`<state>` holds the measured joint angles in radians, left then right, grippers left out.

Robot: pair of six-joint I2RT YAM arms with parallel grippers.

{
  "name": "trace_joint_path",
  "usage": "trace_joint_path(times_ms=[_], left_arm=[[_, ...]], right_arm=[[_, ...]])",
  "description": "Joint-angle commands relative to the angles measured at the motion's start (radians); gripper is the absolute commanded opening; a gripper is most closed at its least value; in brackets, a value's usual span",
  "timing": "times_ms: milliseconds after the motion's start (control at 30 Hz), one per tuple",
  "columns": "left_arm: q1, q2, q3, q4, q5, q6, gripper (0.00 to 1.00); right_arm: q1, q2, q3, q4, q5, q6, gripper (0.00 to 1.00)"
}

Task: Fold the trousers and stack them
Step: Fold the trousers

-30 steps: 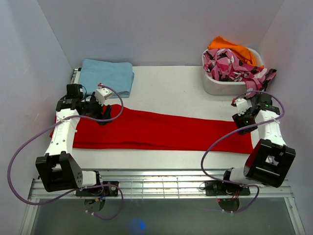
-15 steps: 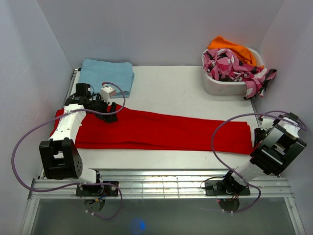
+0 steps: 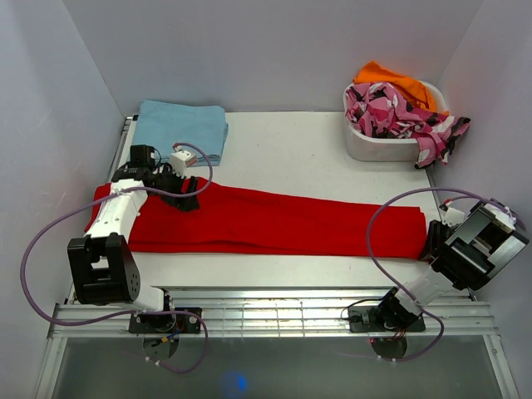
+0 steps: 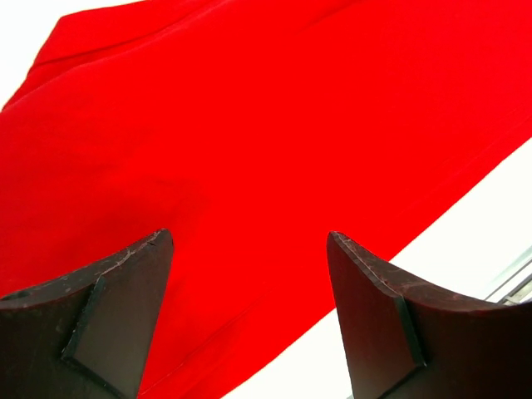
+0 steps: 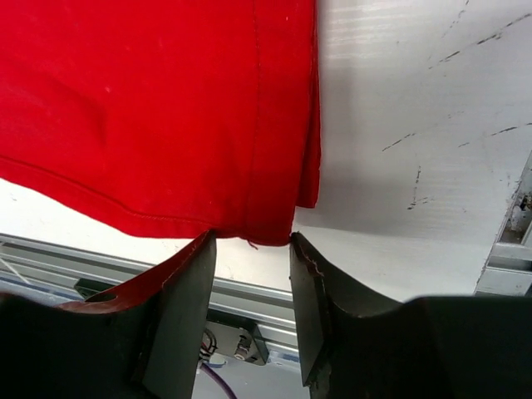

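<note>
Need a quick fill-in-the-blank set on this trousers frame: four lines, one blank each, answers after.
1. The trousers lying flat across the table are ___ in colour.
2. The left claw hangs over them with its jaws ___.
3. The right claw sits at the ___ end of the trousers, at a near corner.
4. The folded garment at the far left is light ___.

Missing words: red; open; right; blue
</note>
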<state>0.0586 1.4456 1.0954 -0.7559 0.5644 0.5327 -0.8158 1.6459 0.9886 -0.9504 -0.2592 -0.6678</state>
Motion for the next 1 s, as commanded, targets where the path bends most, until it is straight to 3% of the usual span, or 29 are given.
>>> trace_joint_path(times_ms=[0,167,300,367,467,533,567,633,967], left_arm=[[-0.003,-0.022,-0.005,0.018,0.011,-0.010,0.85],[-0.003,-0.017,-0.011,0.024,-0.007,-0.010,0.85],[-0.003,-0.008,-0.019,0.030,-0.012,-0.010,0.85],[-0.003,-0.002,-0.017,0.033,-0.006,-0.019,0.85],[-0.003,0.001,-0.014,0.033,-0.003,-0.022,0.85],[-0.005,-0.002,-0.019,0.033,-0.011,-0.016,0.85],[-0.003,-0.002,-0.023,0.036,-0.017,-0.010,0.85],[-0.005,0.001,-0.029,0.038,-0.034,-0.007,0.85],[-0.003,0.053,-0.086,0.070,-0.096,-0.010,0.83]], right_arm=[[-0.011,0.031,0.044,-0.037,-0.064,0.034,0.46],[-0.026,0.045,0.058,-0.034,-0.031,0.036,0.43],[-0.045,0.049,0.064,-0.016,0.006,0.045,0.61],[-0.049,0.057,0.065,-0.016,-0.008,0.050,0.61],[-0.051,0.071,0.073,-0.034,-0.043,0.050,0.53],[-0.051,0.077,0.081,-0.059,-0.066,0.042,0.33],[-0.052,0.078,0.088,-0.063,-0.071,0.037,0.19],[-0.052,0.077,0.097,-0.073,-0.069,0.033,0.08],[-0.051,0.052,0.200,-0.084,-0.019,-0.033,0.08]])
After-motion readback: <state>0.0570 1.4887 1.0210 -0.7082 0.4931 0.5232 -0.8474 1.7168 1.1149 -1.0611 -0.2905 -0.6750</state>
